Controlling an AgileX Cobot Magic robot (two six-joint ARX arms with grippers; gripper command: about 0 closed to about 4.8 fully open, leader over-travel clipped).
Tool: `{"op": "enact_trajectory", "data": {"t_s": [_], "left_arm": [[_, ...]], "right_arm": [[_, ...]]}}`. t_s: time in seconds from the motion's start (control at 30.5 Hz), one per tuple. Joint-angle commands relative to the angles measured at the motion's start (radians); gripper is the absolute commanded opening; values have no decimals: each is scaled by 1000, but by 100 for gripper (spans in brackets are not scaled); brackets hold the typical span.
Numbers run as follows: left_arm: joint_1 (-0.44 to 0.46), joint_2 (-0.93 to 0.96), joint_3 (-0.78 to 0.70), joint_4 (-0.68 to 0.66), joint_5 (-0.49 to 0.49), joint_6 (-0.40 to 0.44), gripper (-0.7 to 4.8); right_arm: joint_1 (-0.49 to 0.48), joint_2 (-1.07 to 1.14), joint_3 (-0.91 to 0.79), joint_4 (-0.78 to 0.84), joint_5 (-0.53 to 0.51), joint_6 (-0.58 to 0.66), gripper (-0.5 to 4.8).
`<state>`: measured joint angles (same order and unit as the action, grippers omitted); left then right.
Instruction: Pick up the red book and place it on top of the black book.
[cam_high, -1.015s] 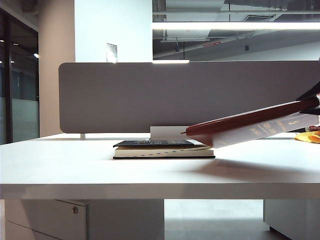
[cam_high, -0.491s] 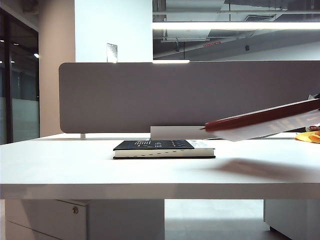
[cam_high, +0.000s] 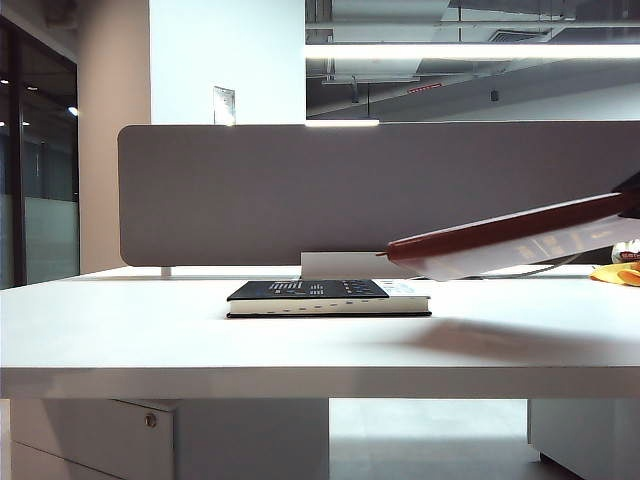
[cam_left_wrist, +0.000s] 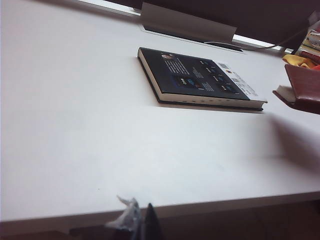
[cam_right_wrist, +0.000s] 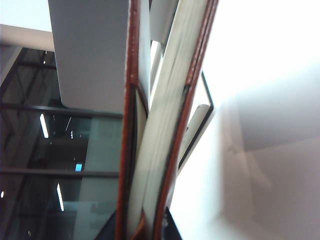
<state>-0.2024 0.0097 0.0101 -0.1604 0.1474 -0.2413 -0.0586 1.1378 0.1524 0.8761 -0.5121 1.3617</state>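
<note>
Red book (cam_high: 510, 238) is up in the air at about 3 o'clock in your exterior view. It tilts, with its low end pointing toward the middle and its high end going off the picture edge. Its dark red cover is on top and its pale pages show below. It does not touch the white surface (cam_high: 150, 330).

Your right hand (cam_right_wrist: 145, 227) has hold of the red book at its high end. In the right wrist view you see the two red covers and the pale pages running away from the camera, with dark fingers (cam_right_wrist: 170, 225) pressed on either side. The jaws are nearly closed, squeezing the thin book between them.

Look next at the black book (cam_high: 328, 298). It lies flat on the surface near the middle, at about 9 o'clock from the red book's low end. The two books do not touch. The black cover has small white and blue marks.

Behind the books stands a long grey divider (cam_high: 300, 190). Something yellow (cam_high: 618, 273) lies on the surface at the far 3 o'clock edge.

Your left hand (cam_left_wrist: 142, 222) is back at the near edge of the surface, well apart from both books. Only a dark tip shows, and its jaws are shut.
</note>
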Motion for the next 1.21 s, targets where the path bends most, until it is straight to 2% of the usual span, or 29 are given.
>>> {"op": "enact_trajectory", "data": {"t_s": [0.03, 0.16, 0.59, 1.21], "left_arm": [[1, 2, 0, -17, 14, -2, 17], [1, 2, 0, -17, 14, -2, 17], [1, 2, 0, -17, 14, -2, 17], [1, 2, 0, -18, 14, -2, 18]], "right_arm": [[30, -8, 45, 92, -7, -31, -2], [60, -7, 85, 84, -5, -31, -2], [60, 5, 119, 13, -3, -39, -2], [132, 191, 207, 71, -18, -58, -2]]}}
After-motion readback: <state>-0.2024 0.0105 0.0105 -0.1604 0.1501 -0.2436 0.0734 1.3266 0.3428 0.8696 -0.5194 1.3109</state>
